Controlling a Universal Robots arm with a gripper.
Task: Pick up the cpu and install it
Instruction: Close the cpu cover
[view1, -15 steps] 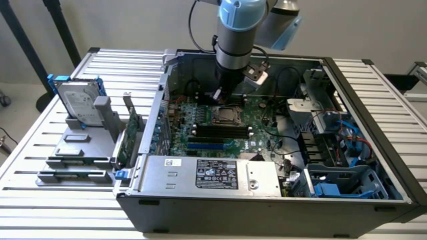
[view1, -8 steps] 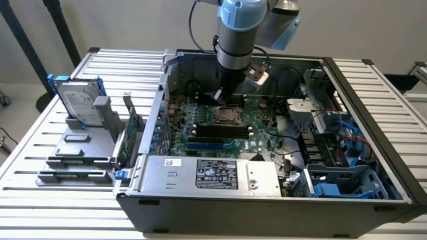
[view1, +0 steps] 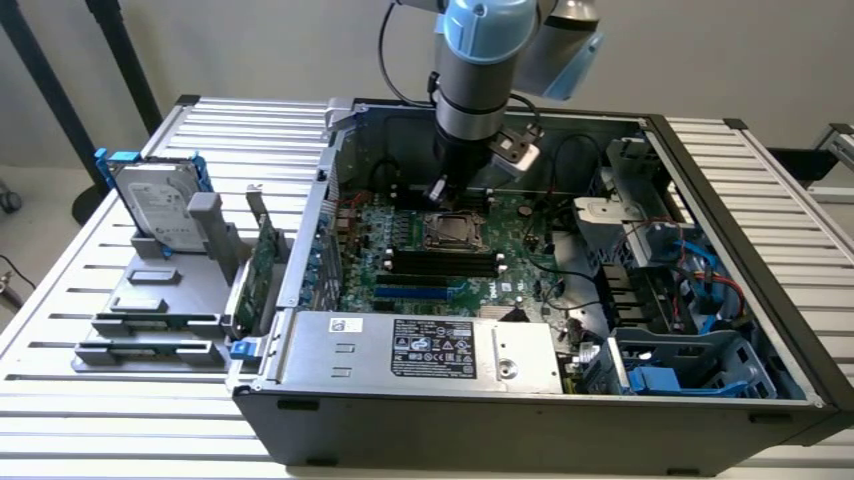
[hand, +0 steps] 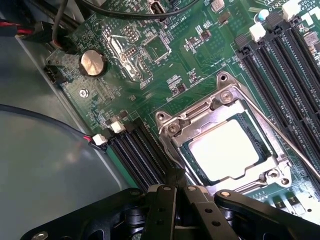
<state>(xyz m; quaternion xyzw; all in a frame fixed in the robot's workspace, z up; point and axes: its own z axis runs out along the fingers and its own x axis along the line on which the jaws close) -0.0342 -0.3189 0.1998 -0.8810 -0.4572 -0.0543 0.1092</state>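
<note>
The cpu (hand: 227, 150) sits flat in the motherboard socket (hand: 225, 137), framed by the metal retention bracket, near the middle of the motherboard (view1: 454, 255) inside the open computer case (view1: 721, 390). The gripper (hand: 176, 192) hangs just above and beside the socket's edge, its fingers drawn together and holding nothing. The chip is square, with no long axis, lying just ahead of the fingertips.

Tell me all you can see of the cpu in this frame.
The cpu is a small flat square chip with a bright silvery metal top. It lies flat in its socket on the green motherboard, framed by the socket's metal bracket. The claw is just beside the socket and does not hold it.
</note>
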